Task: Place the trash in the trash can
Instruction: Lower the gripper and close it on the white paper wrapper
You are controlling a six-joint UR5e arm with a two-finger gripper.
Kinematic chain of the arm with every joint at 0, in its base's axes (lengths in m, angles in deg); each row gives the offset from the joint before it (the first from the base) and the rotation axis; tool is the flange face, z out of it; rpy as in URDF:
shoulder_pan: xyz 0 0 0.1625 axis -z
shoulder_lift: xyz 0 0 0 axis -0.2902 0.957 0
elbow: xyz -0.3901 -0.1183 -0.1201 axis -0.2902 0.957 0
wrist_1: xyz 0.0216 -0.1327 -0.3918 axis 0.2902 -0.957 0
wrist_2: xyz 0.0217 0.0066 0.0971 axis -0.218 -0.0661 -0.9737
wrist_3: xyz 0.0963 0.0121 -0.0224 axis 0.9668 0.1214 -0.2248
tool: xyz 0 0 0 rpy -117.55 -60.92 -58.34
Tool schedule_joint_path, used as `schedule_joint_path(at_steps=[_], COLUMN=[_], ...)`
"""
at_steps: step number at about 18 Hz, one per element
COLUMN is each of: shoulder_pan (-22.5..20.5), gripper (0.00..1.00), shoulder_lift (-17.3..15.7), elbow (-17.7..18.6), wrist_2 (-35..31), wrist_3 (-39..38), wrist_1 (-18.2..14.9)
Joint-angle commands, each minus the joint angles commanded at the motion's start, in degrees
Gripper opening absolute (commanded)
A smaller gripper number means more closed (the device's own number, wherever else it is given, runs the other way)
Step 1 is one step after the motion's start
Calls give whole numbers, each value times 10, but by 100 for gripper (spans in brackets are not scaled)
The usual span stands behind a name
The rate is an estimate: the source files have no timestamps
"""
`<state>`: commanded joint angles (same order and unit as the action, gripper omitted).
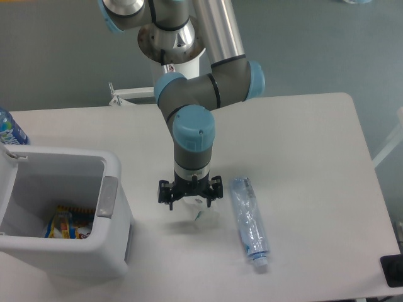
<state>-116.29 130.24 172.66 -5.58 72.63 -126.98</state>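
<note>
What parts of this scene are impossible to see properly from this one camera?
- Crumpled white paper carton: mostly hidden beneath the end effector.
- Whether the end effector grips it: unclear.
- Boxy white plastic trash can: cut off by the left edge.
- Colourful wrappers inside: print too small.
- Blue-labelled bottle: cut off at left.

Carton (203, 211) lies between trash can (110, 207), left, and bottle (249, 221), right.
</note>
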Motion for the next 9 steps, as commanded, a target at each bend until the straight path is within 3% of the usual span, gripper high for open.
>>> schedule_joint_path(at_steps=[4, 9], shoulder_pan=[11, 11], gripper=[100, 95], shoulder_lift=[11, 11], elbow=[-4, -5], wrist_2=[-61, -66], wrist_3=[-14, -20], wrist_1=[0, 0])
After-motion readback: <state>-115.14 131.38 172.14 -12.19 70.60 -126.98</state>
